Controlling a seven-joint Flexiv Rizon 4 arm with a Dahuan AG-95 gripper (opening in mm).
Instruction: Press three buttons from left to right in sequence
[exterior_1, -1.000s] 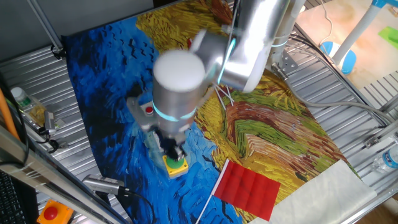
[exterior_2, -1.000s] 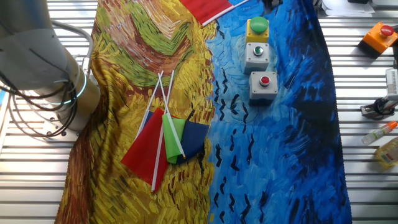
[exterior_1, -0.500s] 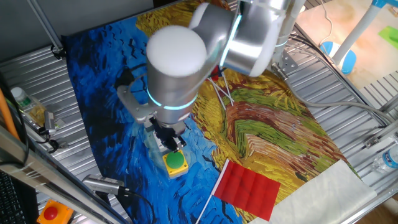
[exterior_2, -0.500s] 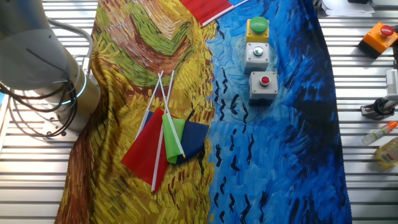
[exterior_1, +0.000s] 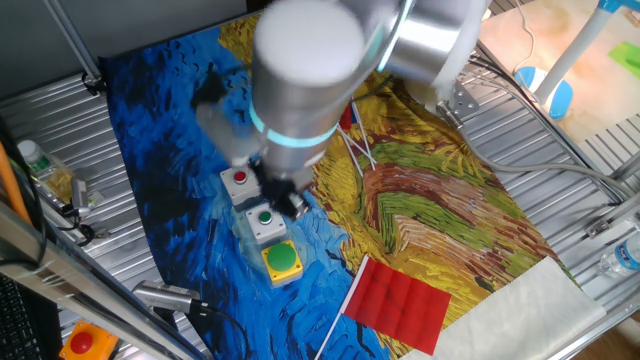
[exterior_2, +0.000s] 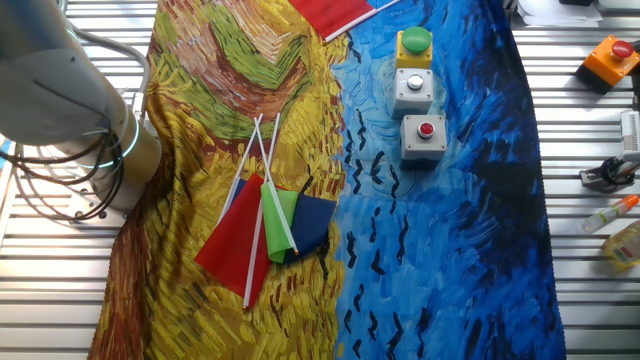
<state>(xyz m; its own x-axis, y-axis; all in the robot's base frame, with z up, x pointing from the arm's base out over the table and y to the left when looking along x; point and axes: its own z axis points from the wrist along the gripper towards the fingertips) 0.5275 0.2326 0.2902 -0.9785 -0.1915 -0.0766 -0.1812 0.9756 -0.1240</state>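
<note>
Three button boxes in a touching row — grey-red (exterior_2: 424, 137), grey-green (exterior_2: 412, 91), yellow dome (exterior_2: 414, 47).

We see a thick silver-grey metal arm (exterior_1: 330, 70) built of rounded cylindrical segments, the nearest capped by a smooth pale disc. A thin glowing cyan ring circles each joint. Below the lowest ring sits a dark, blurred wrist piece. In the other fixed view, the arm's grey base column (exterior_2: 60, 110) carries the same cyan ring, with black cables looping beside it.
</note>
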